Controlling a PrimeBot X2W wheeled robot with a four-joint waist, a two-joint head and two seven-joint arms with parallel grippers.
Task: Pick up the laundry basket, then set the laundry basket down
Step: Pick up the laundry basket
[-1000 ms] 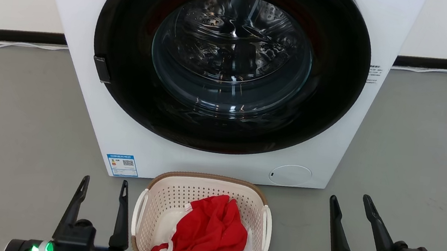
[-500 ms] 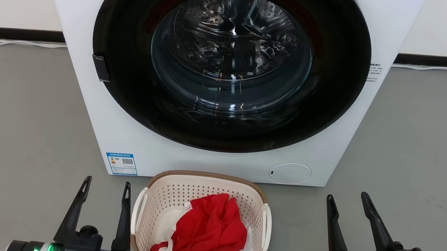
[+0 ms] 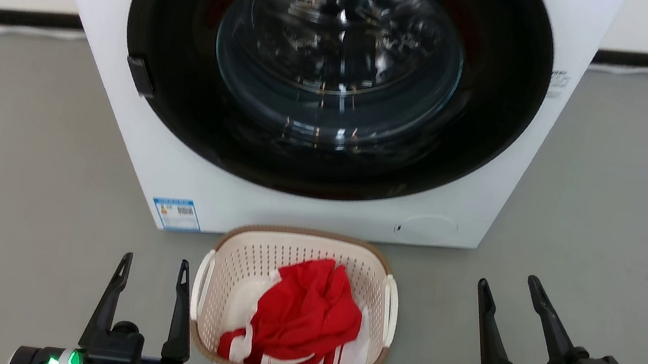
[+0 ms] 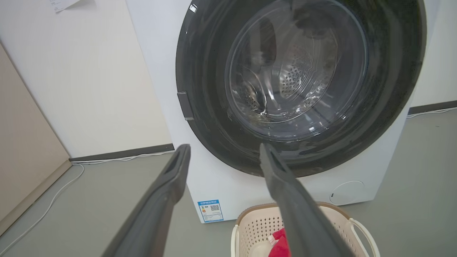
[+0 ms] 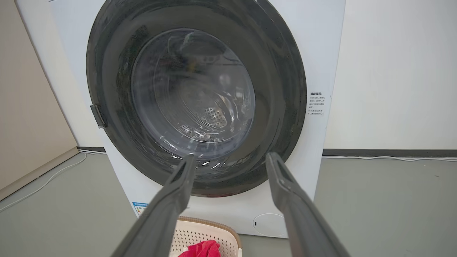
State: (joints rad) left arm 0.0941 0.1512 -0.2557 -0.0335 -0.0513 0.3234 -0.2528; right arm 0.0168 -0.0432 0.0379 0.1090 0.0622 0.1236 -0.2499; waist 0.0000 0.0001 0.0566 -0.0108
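Note:
The laundry basket (image 3: pixel 244 262) is cream-white and perforated, with a brown rim and white loop handles. It stands on the grey floor just in front of the washing machine and holds red and white cloth (image 3: pixel 303 314). My left gripper (image 3: pixel 155 265) is open, empty, close beside the basket's left handle (image 3: pixel 198 291). My right gripper (image 3: pixel 512 286) is open and empty, well apart to the basket's right. The left wrist view shows the basket (image 4: pixel 257 225) low between and right of the fingers; the right wrist view shows the basket's rim (image 5: pixel 210 223) at the bottom.
The white washing machine (image 3: pixel 186 182) with its shut round black-framed glass door (image 3: pixel 338 71) rises right behind the basket. Grey floor (image 3: pixel 19 167) spreads to both sides. A white cable (image 4: pixel 53 200) runs along the wall's dark skirting at the left.
The head view has tilted downward, so machine and basket sit higher in the picture. Both grippers stay open at about the same places beside the basket.

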